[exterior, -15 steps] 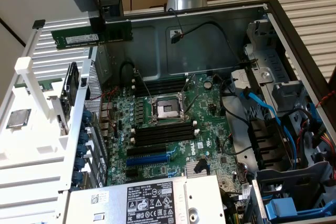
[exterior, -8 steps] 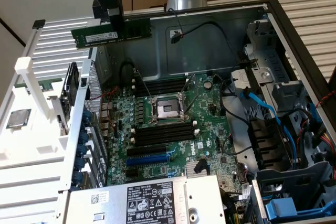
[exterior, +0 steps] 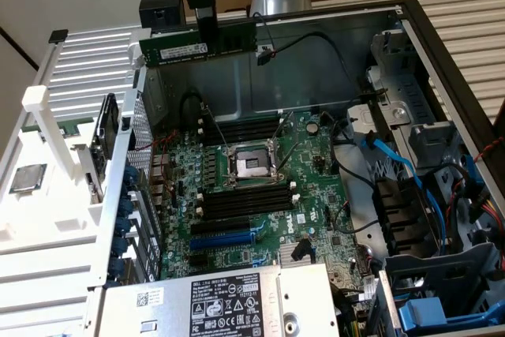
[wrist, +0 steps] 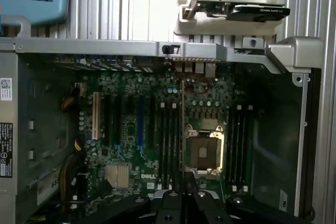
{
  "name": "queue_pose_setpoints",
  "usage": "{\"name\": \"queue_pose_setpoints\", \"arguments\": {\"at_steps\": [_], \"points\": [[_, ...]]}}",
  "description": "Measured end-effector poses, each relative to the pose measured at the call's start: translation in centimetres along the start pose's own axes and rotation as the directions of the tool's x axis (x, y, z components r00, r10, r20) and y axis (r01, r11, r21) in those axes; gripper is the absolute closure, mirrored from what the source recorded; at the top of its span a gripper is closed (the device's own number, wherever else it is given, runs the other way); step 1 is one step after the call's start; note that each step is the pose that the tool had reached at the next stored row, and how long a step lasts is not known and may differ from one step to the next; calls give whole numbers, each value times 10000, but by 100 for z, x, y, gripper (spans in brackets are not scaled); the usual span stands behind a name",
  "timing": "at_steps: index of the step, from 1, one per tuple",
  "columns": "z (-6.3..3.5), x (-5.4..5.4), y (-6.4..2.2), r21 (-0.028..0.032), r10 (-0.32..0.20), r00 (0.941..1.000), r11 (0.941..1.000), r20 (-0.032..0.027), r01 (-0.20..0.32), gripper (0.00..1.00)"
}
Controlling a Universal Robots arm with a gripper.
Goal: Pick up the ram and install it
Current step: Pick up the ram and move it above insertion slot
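Note:
The ram (exterior: 235,39), a long dark-green stick with a pale label, hangs level above the far wall of the open computer case. My gripper (exterior: 207,35) is shut on it near its middle, coming down from above. In the wrist view the ram (wrist: 182,124) appears edge-on as a thin line running out from my gripper (wrist: 184,190), over the board between the processor socket (wrist: 203,150) and a bank of black slots (wrist: 167,140). The motherboard (exterior: 316,175) lies well below the stick, with black slots (exterior: 245,201) on either side of the socket (exterior: 251,163).
A power supply (exterior: 229,301) fills the case's near end. Blue and black cables (exterior: 394,165) and drive bays (exterior: 430,140) crowd the exterior view's right. A white fixture (exterior: 47,195) with a silver processor chip (exterior: 28,177) sits outside the case at the left, next to a graphics card.

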State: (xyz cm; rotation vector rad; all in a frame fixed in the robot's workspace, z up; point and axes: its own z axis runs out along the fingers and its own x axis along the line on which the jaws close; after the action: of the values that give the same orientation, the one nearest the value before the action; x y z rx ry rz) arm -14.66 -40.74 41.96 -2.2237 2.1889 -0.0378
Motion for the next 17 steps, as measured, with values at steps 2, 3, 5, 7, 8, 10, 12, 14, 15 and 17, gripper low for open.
{"name": "queue_pose_setpoints", "arguments": {"at_steps": [2,3,5,7,8,10,12,14,15,17], "points": [[8,-20,-63,21,-1,10000,10000,-2,1,88],[14,-33,-94,27,-1,10000,10000,-2,1,88],[27,-57,-153,33,0,10000,10000,-2,0,88],[37,-77,-195,39,0,10000,10000,7,0,88],[41,-79,-211,48,1,10000,10000,41,-2,88],[51,-79,-220,69,7,9999,10000,153,-8,88],[57,-77,-225,90,14,9994,10000,350,-18,88],[63,-65,-226,94,20,9987,10000,509,-25,88],[63,-65,-227,94,21,9987,10000,509,-26,88],[62,-65,-227,94,23,9987,10000,510,-27,88]]}}
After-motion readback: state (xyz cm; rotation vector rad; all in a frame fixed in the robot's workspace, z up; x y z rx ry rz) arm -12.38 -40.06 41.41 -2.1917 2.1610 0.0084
